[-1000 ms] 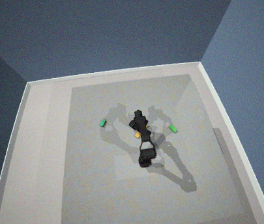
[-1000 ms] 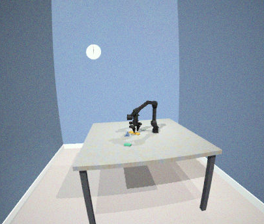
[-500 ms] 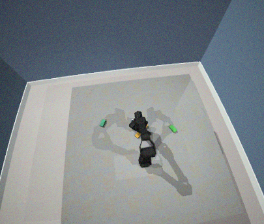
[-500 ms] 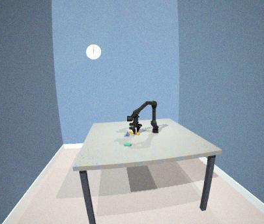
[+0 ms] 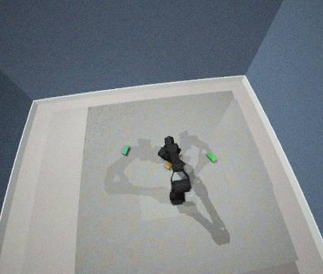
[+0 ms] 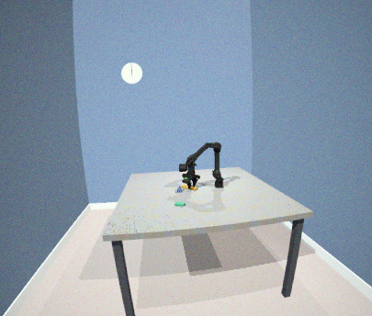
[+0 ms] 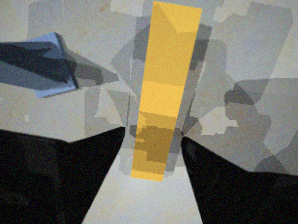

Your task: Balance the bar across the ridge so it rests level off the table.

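The orange-yellow bar point(image 5: 168, 165) point(image 6: 185, 186) point(image 7: 170, 75) lies flat on the table, running away from the gripper in the wrist view. My gripper point(image 6: 190, 187) point(image 7: 153, 135) is open and points down low over the bar, one finger on each side of its near part, with a gap visible on both sides. The blue ridge point(image 6: 179, 189) point(image 7: 62, 57) stands on the table apart from the bar, left of it in the wrist view. In the top view the arm hides most of the ridge and the middle of the bar.
A teal block point(image 5: 125, 150) point(image 6: 180, 204) lies on one side of the arm and a bright green block point(image 5: 211, 157) point(image 6: 186, 178) on the other. The table point(image 6: 251, 202) carries them all. The arm's shadows fall across the tabletop.
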